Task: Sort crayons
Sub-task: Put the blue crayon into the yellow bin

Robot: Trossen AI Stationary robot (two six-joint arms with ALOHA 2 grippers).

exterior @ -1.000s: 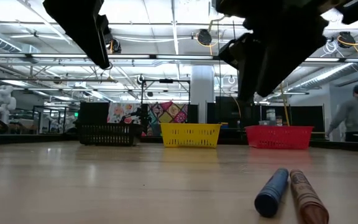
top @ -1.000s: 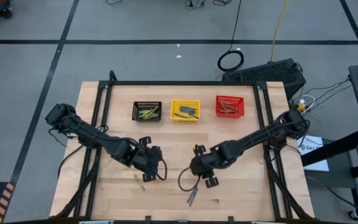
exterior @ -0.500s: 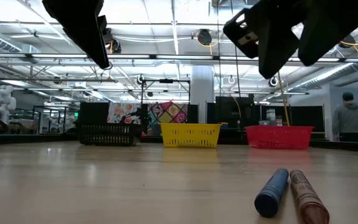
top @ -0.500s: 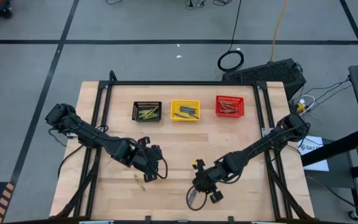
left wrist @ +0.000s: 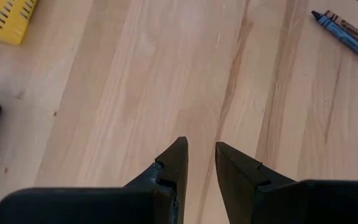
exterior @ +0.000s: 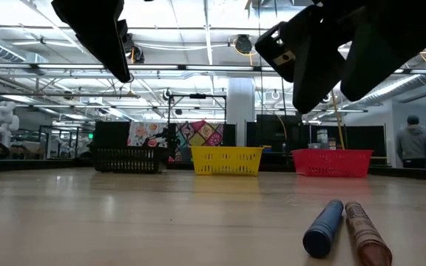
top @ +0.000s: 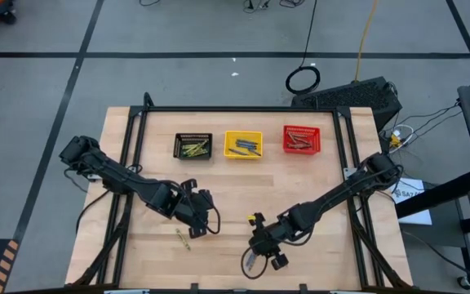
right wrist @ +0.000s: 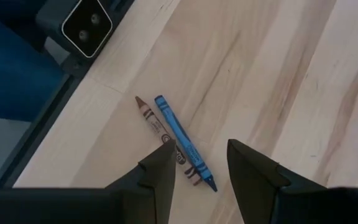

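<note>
A blue crayon (right wrist: 182, 140) and a brownish-red crayon (right wrist: 160, 130) lie side by side on the wooden table near its front edge, close to the low camera (exterior: 324, 227). My right gripper (right wrist: 201, 155) hovers open just above them with nothing between its fingers. An olive-yellow crayon (top: 183, 238) lies alone on the table toward the left. My left gripper (left wrist: 201, 155) hangs open and empty above bare wood, just beyond that olive-yellow crayon (top: 198, 219).
Three small mesh baskets stand in a row at the far side, each holding several crayons: black (top: 193, 146), yellow (top: 243, 144), red (top: 301, 140). A small camera block (right wrist: 86, 22) sits at the table's front edge near the crayon pair. A person stands in the room behind.
My right gripper has moved toward the table's near edge and sunk a little, tipping further down, so that it now stands over the blue and brownish-red crayons. Its fingers have stayed open. The crayons have not moved.
</note>
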